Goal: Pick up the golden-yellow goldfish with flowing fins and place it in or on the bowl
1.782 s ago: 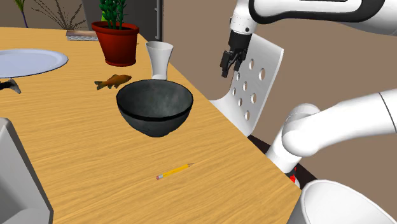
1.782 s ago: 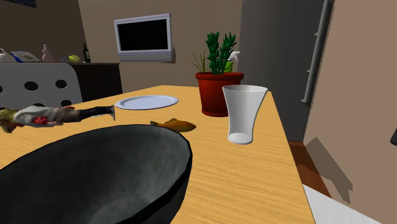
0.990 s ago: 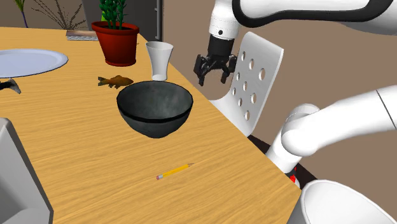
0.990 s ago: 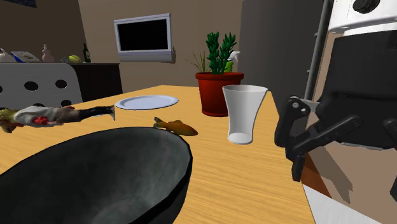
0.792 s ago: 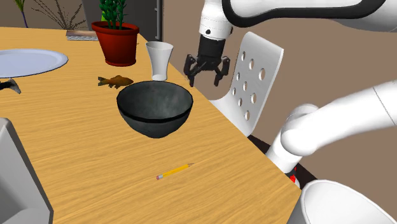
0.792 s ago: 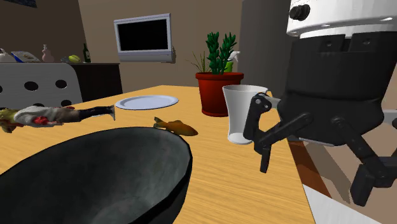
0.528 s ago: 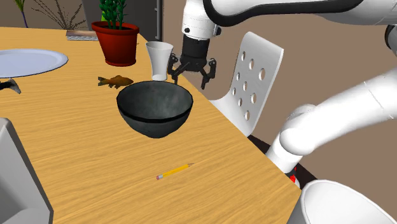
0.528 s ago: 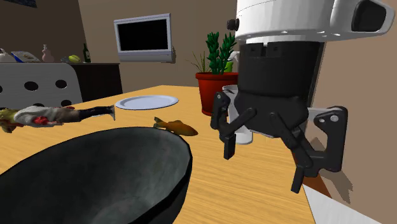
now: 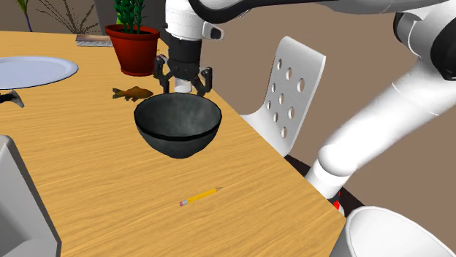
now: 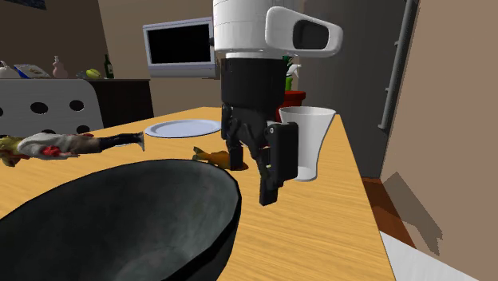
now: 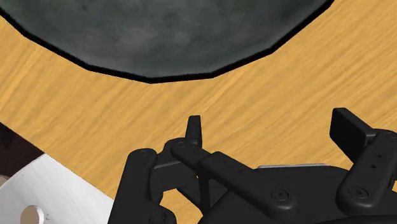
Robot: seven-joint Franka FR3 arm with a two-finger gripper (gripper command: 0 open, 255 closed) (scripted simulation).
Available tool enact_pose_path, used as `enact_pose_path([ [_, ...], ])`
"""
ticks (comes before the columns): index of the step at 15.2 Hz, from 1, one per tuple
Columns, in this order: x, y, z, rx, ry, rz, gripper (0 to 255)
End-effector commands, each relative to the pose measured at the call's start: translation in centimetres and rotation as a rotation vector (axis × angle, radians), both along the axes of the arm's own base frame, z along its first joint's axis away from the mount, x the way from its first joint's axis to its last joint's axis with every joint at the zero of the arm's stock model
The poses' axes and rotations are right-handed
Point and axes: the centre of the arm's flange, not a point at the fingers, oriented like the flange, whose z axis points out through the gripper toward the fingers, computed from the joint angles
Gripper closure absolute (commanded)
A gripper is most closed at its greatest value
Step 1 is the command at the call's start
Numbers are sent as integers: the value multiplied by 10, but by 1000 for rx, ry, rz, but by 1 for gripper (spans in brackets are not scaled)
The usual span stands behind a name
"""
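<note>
One table [image 9: 102,175]: wood-grained, and everything below but the arm and the chairs is borne by it.
One arm [image 9: 380,109]: white, bent over the table.
Two chairs: a white holed back [image 9: 296,87] is seen at the table's edge in the shoulder view, and a grey holed back [image 10: 48,104] in the second exterior view.
One bowl [image 9: 175,139]: dark grey and empty; its rim is met again in the wrist view.
One gripper [image 9: 183,86]: black, with its fingers spread and nothing held between them, hung just behind the bowl's far rim.
One plant pot [image 9: 133,51]: red.
One plate [image 9: 33,71]: white.
One cup [image 10: 307,140]: white, given by the second exterior view, just beyond the gripper.
One goldfish [image 9: 132,93]: orange-brown, laid on the table between pot and bowl, touching neither.
One pencil [image 9: 200,196]: yellow, given by the shoulder view.
</note>
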Motion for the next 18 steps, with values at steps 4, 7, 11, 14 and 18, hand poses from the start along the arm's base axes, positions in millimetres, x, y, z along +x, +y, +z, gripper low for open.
enact_pose_path([
  [4, 54, 33, 2, 32, -9, -221, 0],
  [7, 89, 48, 5, 49, -14, -347, 0],
  [11, 136, 60, 8, 71, -21, -511, 0],
  [14, 137, 61, -8, 71, -21, -511, 0],
  [18, 139, 62, -29, 71, -21, -511, 0],
])
